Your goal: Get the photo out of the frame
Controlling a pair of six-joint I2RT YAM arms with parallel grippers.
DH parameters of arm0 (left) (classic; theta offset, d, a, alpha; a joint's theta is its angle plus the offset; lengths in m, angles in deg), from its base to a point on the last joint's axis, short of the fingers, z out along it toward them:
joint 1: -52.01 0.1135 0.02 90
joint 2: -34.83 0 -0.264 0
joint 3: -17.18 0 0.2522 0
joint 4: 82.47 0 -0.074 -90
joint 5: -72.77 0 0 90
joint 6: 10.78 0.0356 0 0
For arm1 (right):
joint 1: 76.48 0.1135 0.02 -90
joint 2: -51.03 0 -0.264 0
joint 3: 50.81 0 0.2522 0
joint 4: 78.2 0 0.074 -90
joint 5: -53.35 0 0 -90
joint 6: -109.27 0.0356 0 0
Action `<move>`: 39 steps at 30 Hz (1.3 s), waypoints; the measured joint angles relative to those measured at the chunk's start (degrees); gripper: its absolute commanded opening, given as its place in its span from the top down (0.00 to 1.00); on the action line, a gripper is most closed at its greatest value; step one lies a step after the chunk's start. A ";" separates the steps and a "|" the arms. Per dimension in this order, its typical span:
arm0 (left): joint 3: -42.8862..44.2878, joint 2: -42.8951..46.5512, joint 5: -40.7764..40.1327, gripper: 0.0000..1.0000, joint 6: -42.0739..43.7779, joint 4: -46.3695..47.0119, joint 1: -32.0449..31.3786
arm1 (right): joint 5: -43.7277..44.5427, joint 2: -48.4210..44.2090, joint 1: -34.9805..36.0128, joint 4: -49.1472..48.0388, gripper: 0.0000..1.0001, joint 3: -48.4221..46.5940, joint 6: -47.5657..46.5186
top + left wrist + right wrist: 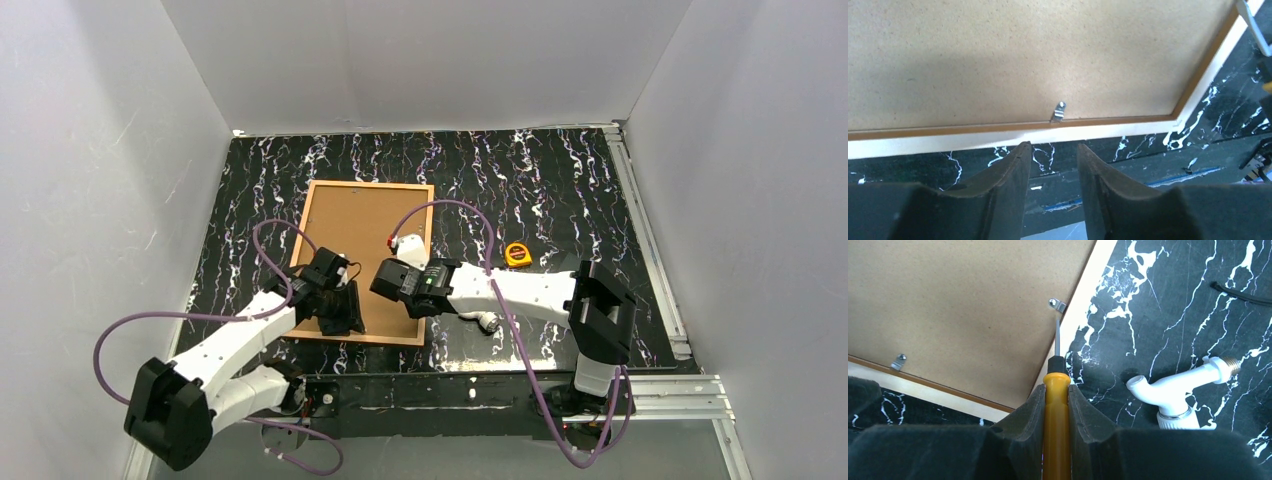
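— Found the frame (360, 235)?
— Flat on the black marbled table (560, 190), cork back upward.
— At its near left?
— Just the left gripper (1053, 150), released, gripping nothing, just off the near edge, facing a small metal clip (1059, 111) lapped onto the cork.
— Toward its right edge?
— There, the right gripper (1055, 390), clenched on a yellow-handled screwdriver (1056, 435), blade tip just short of a second clip (1056, 304) on that edge.
— Past the right edge?
— A white plastic tap (1170, 390) near that edge, then a yellow tape measure (517, 254), well apart from the frame.
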State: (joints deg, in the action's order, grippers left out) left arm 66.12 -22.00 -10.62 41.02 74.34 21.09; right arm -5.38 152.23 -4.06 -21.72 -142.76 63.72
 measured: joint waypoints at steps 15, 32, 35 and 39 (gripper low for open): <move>-5.22 -0.46 -2.36 0.83 -1.99 5.46 0.98 | 0.04 1.05 0.55 -0.70 0.99 2.23 0.79; -6.84 1.88 -4.13 0.82 -3.96 6.95 1.09 | 3.56 8.87 0.59 1.33 0.99 -2.32 -0.70; -6.80 1.95 -3.15 0.64 -3.39 7.23 1.14 | 2.95 7.10 -0.55 1.60 0.99 -2.38 -0.61; -6.08 2.80 0.50 0.43 -1.51 6.51 1.18 | 0.22 0.00 -1.88 1.18 0.99 0.13 -0.68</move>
State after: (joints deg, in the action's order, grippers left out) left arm 60.04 -19.21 -10.12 39.52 80.85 22.27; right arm -5.16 152.23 -5.94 -20.54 -142.63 63.04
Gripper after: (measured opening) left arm 0.452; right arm 0.259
